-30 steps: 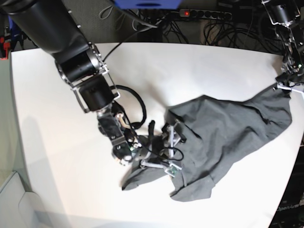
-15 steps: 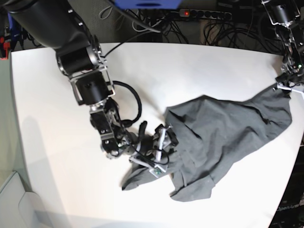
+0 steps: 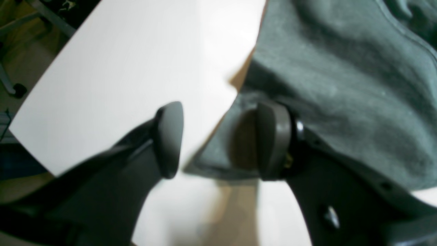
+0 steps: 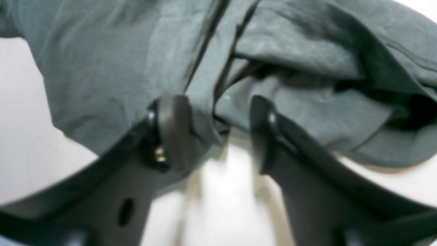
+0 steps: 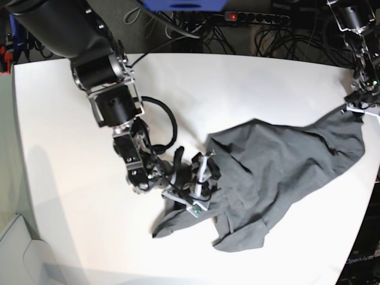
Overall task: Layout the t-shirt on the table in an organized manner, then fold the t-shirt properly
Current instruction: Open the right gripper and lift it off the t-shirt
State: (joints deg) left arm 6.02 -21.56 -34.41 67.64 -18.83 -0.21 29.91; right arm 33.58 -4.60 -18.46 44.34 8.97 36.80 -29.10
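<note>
The dark grey t-shirt (image 5: 279, 172) lies crumpled across the right half of the white table (image 5: 237, 89). My right gripper (image 5: 199, 184) is at the shirt's left edge, low on the table. In the right wrist view that gripper (image 4: 220, 130) stands open around a bunched fold of the t-shirt (image 4: 307, 109), with the cloth against the left finger (image 4: 174, 130). My left gripper (image 5: 356, 107) hangs at the shirt's far right corner. In the left wrist view it (image 3: 218, 140) is open, with the t-shirt (image 3: 341, 85) edge reaching into the gap over the table (image 3: 119, 68).
A power strip and tangled cables (image 5: 255, 18) lie behind the table's far edge. The shirt's right corner sits close to the table's right edge (image 5: 371, 154). My right arm's black cable loops over the table (image 5: 169, 127) beside the shirt.
My right gripper has slid left along the shirt's left edge and its jaws have narrowed around a fold. The left arm has not moved.
</note>
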